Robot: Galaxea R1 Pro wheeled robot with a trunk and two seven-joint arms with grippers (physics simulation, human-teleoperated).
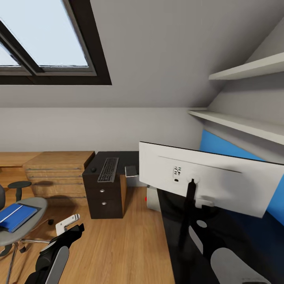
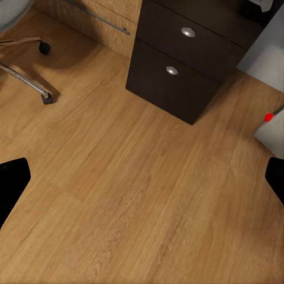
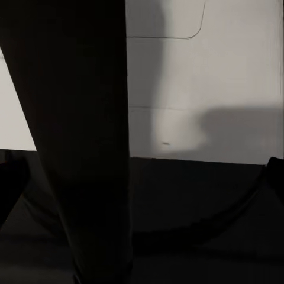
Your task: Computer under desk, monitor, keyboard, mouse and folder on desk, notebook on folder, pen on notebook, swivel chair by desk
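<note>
The monitor (image 1: 213, 177) stands on the black desk (image 1: 252, 244) at the right, its white back toward me. My right gripper (image 3: 142, 177) is open close behind it, with the dark monitor stand (image 3: 77, 148) between its fingers. On a dark drawer cabinet (image 1: 103, 199) lie the keyboard (image 1: 108, 169), the mouse (image 1: 93, 170) and a flat grey item (image 1: 131, 170), possibly the notebook. The blue folder (image 1: 15, 216) rests on the swivel chair (image 1: 29, 227) at the left. The grey computer (image 1: 152, 199) sits on the floor beside the desk. My left gripper (image 1: 73, 225) hangs open over the wood floor (image 2: 142, 195).
A light wooden dresser (image 1: 59, 173) and another piece of wooden furniture stand along the back wall. Two shelves (image 1: 236, 122) jut out above the desk at the right. The chair's legs (image 2: 29, 83) and the cabinet's drawers (image 2: 177, 65) are close to my left gripper.
</note>
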